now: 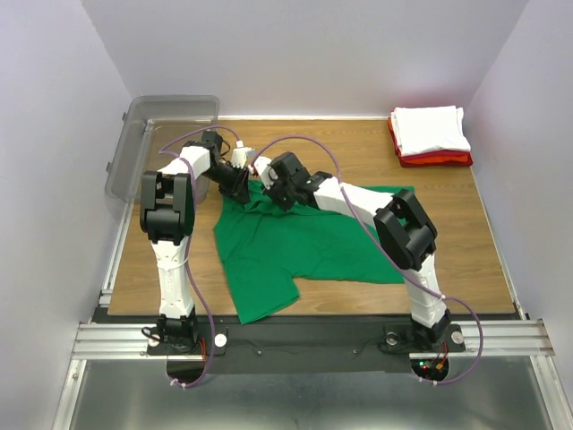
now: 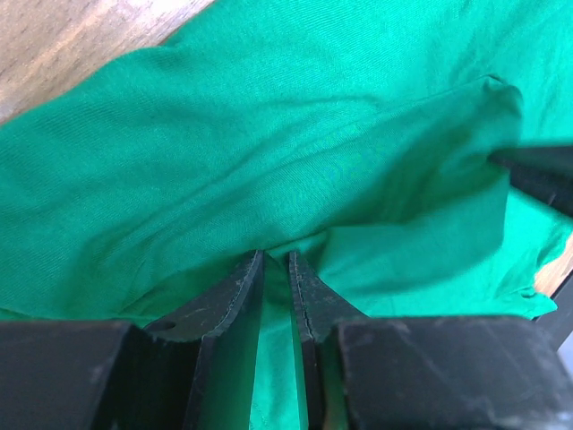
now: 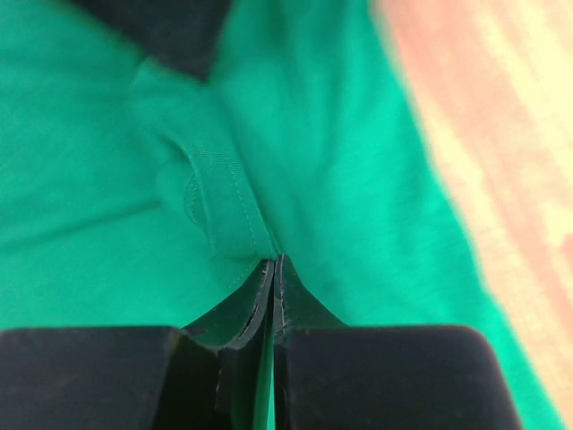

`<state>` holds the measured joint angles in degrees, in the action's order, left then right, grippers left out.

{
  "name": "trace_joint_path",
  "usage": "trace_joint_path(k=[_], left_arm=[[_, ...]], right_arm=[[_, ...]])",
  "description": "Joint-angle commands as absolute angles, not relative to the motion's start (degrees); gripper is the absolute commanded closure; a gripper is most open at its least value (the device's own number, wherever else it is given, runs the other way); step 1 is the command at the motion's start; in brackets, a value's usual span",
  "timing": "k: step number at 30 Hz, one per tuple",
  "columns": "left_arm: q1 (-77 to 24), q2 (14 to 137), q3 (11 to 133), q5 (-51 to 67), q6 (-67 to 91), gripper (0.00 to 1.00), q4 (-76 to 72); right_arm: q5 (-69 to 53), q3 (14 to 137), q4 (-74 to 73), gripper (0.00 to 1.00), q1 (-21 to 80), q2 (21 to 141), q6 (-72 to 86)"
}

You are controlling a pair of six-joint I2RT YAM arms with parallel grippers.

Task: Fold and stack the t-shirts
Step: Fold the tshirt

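My right jaws are pinched all the way shut on a fold of the green t-shirt [image 3: 358,179]. A stitched hem runs right up into the tips, and I see no gap there. My left jaws are almost shut too, with only a thin slit between them. Green cloth sits in that slit, so they have hold of the same shirt. In the left wrist view the cloth rises in soft wrinkles in front of the tips, and a black tip pokes in from the right side and touches the shirt. In the right wrist view a dark blurry shape sits at the top, and I cannot tell what it is. From above, both sets of jaws are close together at the far left part of the shirt, where the cloth is bunched up. The left arm [image 1: 170,215] and the right arm [image 1: 407,228] both lean in toward that spot. The rest of the shirt lies spread out on the counter [image 1: 358,143] between the two arms, with one part reaching to the near edge. A clear grey bin [image 1: 152,134] stands upright at the far left corner, near the left arm. Far off in the far right corner is a small pile — the white t-shirt [image 1: 431,128], folded, lies on top of the red t-shirt [image 1: 439,160], also folded.
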<state>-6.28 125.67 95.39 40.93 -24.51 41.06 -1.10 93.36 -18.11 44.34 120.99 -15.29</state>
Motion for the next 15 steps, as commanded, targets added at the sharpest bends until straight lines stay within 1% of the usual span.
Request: trace_joint_path(k=[1,6,12,13,15], left_arm=[[-5.9,122.4,96.0,42.5,-24.4,0.69,42.4],[-4.3,116.6,93.3,46.7,-22.7,0.65,39.2],[-2.5,112.3,91.1,48.1,-20.8,0.63,35.9],[-2.5,112.2,91.1,48.0,-21.1,0.63,36.1],[-2.5,112.0,90.7,48.4,-22.1,0.63,37.0]], right_arm=[[-2.9,98.5,-15.2,0.94,41.5,124.5,-14.3],[-5.1,100.3,-15.4,0.95,39.5,127.7,-14.1],[-8.3,102.1,-15.8,0.94,37.2,129.7,-11.8],[-9.3,102.1,-16.1,0.94,36.9,129.3,-10.6],[-12.0,102.1,-16.3,0.87,35.9,126.8,-8.8]])
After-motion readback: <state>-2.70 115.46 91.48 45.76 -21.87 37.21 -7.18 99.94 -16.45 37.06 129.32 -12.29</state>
